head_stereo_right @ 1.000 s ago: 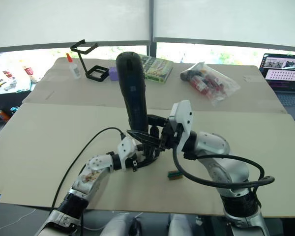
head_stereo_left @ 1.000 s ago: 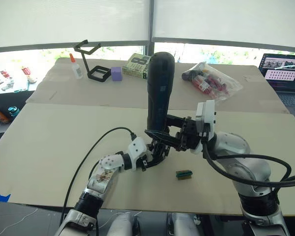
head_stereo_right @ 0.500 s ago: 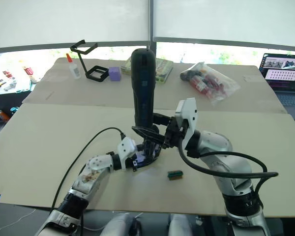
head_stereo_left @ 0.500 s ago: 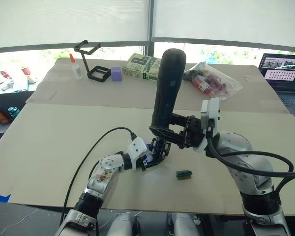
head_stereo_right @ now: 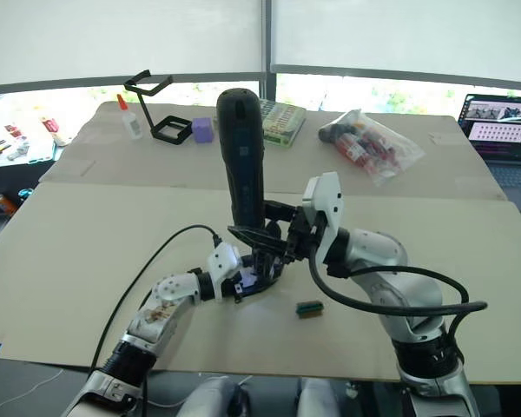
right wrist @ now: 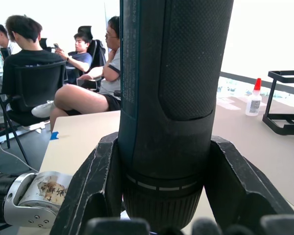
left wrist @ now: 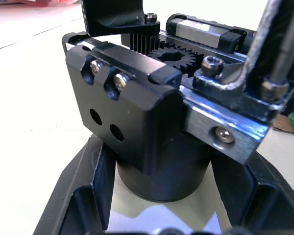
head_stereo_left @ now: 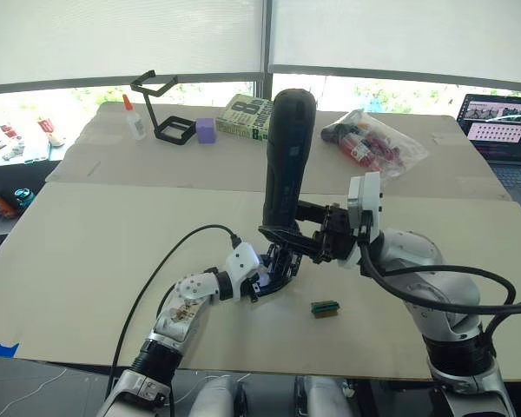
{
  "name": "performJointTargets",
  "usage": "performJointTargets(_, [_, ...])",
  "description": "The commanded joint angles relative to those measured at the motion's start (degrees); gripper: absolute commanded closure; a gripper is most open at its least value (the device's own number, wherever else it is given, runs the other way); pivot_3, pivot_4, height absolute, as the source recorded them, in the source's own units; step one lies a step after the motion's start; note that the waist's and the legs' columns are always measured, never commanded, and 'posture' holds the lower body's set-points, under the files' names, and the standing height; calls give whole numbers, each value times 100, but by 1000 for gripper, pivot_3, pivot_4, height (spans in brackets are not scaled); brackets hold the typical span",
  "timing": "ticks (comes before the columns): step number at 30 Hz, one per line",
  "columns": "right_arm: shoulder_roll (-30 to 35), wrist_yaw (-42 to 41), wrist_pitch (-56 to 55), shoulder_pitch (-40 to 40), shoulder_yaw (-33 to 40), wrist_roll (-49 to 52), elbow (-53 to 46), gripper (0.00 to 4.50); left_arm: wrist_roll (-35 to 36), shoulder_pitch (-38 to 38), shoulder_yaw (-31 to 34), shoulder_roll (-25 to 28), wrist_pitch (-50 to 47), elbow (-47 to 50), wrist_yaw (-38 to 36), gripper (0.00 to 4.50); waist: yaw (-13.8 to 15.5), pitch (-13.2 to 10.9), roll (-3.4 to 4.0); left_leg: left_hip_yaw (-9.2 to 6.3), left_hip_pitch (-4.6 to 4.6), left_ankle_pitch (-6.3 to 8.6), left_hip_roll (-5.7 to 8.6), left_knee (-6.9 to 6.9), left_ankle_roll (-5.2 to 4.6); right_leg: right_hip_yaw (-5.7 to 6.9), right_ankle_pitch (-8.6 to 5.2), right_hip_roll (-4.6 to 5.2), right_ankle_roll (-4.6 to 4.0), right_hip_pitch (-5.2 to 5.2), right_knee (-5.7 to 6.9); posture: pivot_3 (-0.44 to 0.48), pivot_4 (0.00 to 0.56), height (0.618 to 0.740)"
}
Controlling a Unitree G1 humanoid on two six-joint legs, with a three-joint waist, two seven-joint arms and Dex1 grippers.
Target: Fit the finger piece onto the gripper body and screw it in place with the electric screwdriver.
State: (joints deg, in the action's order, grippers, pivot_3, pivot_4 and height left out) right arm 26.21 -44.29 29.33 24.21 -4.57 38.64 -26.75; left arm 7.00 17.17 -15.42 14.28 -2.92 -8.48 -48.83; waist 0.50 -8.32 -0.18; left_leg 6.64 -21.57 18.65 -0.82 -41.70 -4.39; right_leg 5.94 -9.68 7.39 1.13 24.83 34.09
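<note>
The electric screwdriver (head_stereo_left: 288,156) stands almost upright over the middle of the table, its rounded end up. My right gripper (head_stereo_left: 297,236) is shut on its lower part, with a finger (right wrist: 90,191) on each side of the barrel. Just below it is the gripper body (left wrist: 137,112), a chunky black block with a gear and rack on top, held off the table with my left gripper (head_stereo_left: 276,268) shut on it. A flat black piece with a screw head, apparently the finger piece (left wrist: 112,17), sits at the rack. The screwdriver's bit is hidden behind the grippers.
A small green-and-brown block (head_stereo_left: 325,307) lies on the table right of the grippers. At the back stand a black wire stand (head_stereo_left: 161,109), a glue bottle (head_stereo_left: 135,117), a purple cube (head_stereo_left: 206,130), a book (head_stereo_left: 247,117), a plastic bag (head_stereo_left: 373,139) and a laptop (head_stereo_left: 504,130). Seated people (right wrist: 83,73) show beyond the table.
The screwdriver's top swung to the right and has now come partway back to the left. The left gripper and the gripper body have stayed put.
</note>
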Motion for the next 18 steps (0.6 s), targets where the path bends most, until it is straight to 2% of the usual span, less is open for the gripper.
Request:
performJointTargets(1, [-73, -123, -41, 282, 310, 481, -256, 2573, -29, -94, -80, 26, -105, -26, -7, 2203, 3, -1, 0, 0, -11, 0, 0, 0, 1, 0, 0, 0, 0, 10, 2, 0, 150, 740])
performJointTargets(7, [296, -636, -91, 604, 763, 1047, -503, 2573, -71, -77, -89, -8, -63, -166, 69, 2203, 21, -4, 1, 0, -48, -4, 6, -2, 4, 8, 2, -1, -2, 33, -2, 0, 150, 740])
performJointTargets(15, [461, -593, 95, 738, 1084, 1577, -694, 2573, 65, -27, -37, -107, -174, -223, 62, 2203, 21, -4, 0, 0, -43, -1, 6, -3, -2, 7, 3, 1, -2, 28, 0, 0, 150, 740])
performJointTargets(17, [649, -451, 270, 755, 1258, 1911, -818, 2573, 73, -38, 12, -122, -173, -224, 97, 1171, 26, -4, 1, -1, -43, -1, 5, -3, -2, 7, 3, 2, -2, 28, 0, 0, 150, 740])
performJointTargets(18, [764, -387, 360, 758, 1352, 2083, -860, 2573, 43, -52, 16, -98, -110, -233, 91, 812, 31, -4, 1, -2, -44, -1, 6, -3, -2, 7, 3, 4, -2, 29, 0, 0, 150, 740])
